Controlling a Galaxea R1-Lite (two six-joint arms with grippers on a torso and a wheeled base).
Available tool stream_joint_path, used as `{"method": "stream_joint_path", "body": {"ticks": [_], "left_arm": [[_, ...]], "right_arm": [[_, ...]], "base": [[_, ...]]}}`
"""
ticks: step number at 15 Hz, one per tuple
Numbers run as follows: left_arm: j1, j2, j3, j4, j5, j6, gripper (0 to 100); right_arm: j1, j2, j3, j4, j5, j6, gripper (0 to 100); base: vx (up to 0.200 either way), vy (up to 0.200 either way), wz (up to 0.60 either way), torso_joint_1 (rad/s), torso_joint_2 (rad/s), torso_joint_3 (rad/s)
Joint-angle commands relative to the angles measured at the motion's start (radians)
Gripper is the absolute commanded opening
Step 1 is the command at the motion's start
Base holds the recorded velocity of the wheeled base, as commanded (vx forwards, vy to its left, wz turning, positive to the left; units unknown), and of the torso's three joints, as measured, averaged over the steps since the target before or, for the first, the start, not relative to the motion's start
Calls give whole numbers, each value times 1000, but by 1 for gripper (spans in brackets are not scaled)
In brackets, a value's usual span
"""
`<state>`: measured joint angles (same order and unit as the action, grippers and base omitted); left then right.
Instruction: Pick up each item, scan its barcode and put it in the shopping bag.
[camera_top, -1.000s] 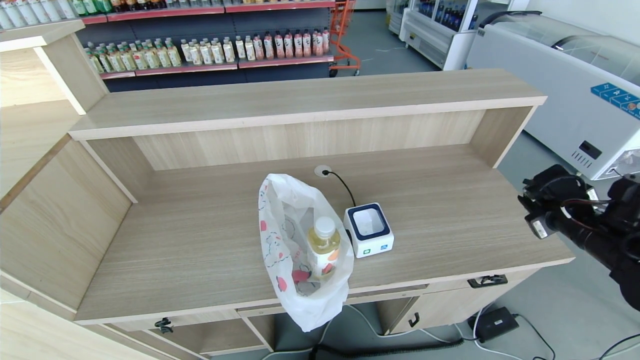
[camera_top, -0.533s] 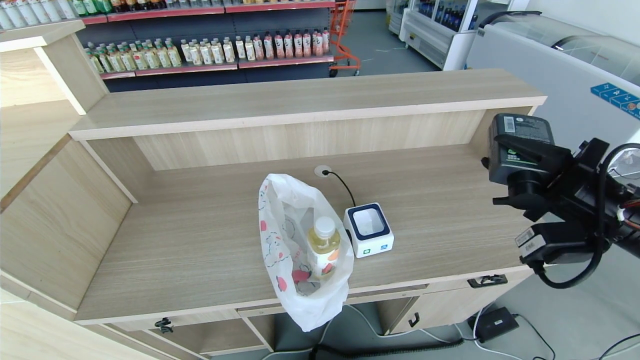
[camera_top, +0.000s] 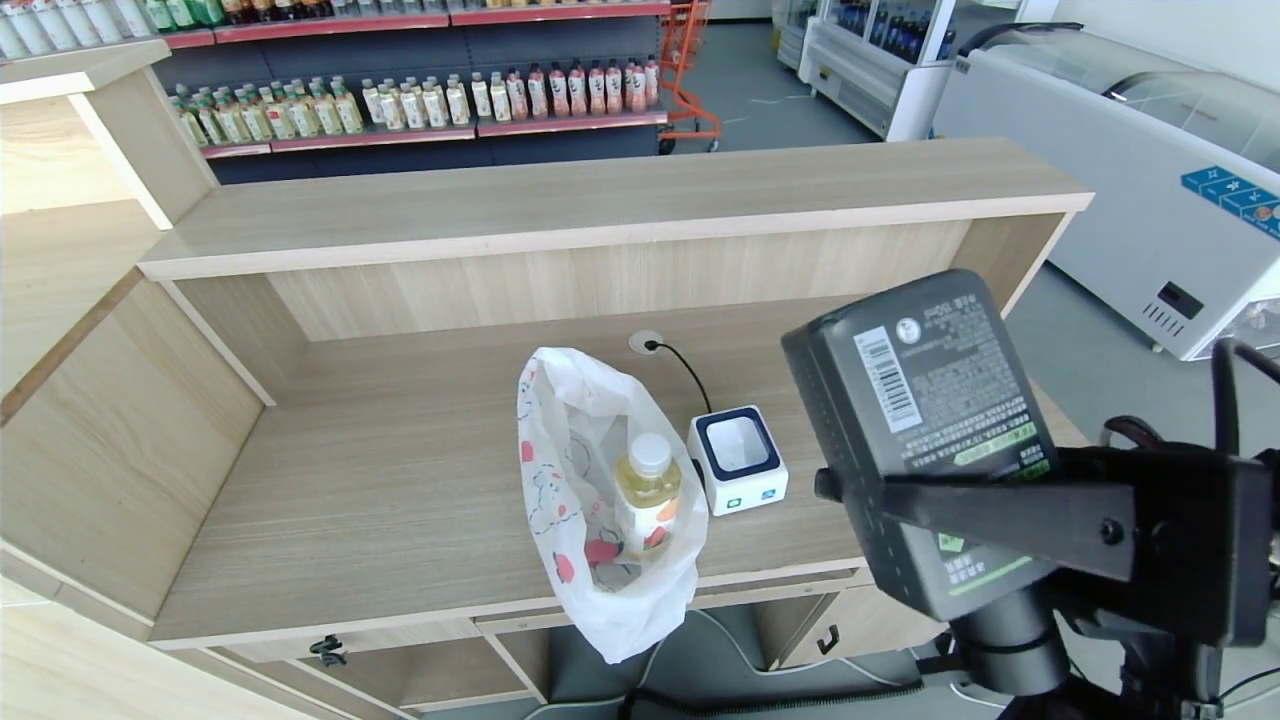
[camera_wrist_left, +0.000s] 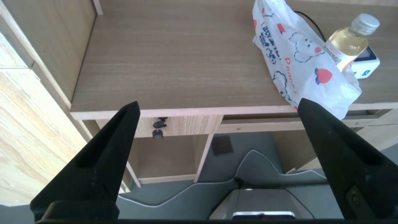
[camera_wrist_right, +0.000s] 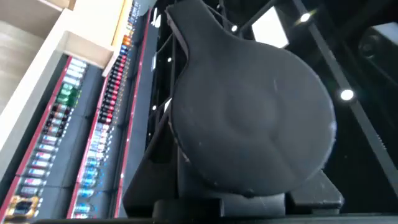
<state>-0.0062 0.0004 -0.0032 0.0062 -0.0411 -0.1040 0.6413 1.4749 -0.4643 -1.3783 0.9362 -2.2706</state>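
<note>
My right gripper (camera_top: 930, 510) is shut on a black flat-sided container (camera_top: 920, 420), held high above the counter's right front corner with its barcode label facing up. In the right wrist view the container's rounded dark end (camera_wrist_right: 249, 124) sits close to the lens. A white printed shopping bag (camera_top: 575, 470) stands open near the counter's front edge with a yellow drink bottle (camera_top: 648, 495) upright inside. Just right of the bag is the white barcode scanner (camera_top: 736, 458). My left gripper (camera_wrist_left: 217, 162) is open, above counter-top height in front of the counter, well left of the bag (camera_wrist_left: 292, 56) and bottle (camera_wrist_left: 351, 38).
The wooden counter (camera_top: 400, 450) has a raised back ledge (camera_top: 600, 200) and side walls. The scanner's black cable (camera_top: 685, 370) runs to a hole at the back. Drawer handles (camera_top: 325, 650) sit under the front edge. A chest freezer (camera_top: 1150, 180) stands to the right.
My right arm has swung up and leftwards from low beside the counter, bringing the black container close under the head camera. Bag, bottle and scanner have not moved.
</note>
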Motion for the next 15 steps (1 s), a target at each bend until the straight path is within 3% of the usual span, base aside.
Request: {"method": "stream_joint_path", "body": {"ticks": [1, 8, 15], "left_arm": [[0, 0, 0, 0, 0, 0, 100], [0, 0, 0, 0, 0, 0, 100], [0, 0, 0, 0, 0, 0, 100]], "right_arm": [[52, -1, 7, 2, 9, -6, 0], [72, -51, 15, 159, 47, -21, 0], [72, -87, 21, 194, 73, -32, 0]], "base": [[0, 0, 0, 0, 0, 0], [0, 0, 0, 0, 0, 0], [0, 0, 0, 0, 0, 0]]}}
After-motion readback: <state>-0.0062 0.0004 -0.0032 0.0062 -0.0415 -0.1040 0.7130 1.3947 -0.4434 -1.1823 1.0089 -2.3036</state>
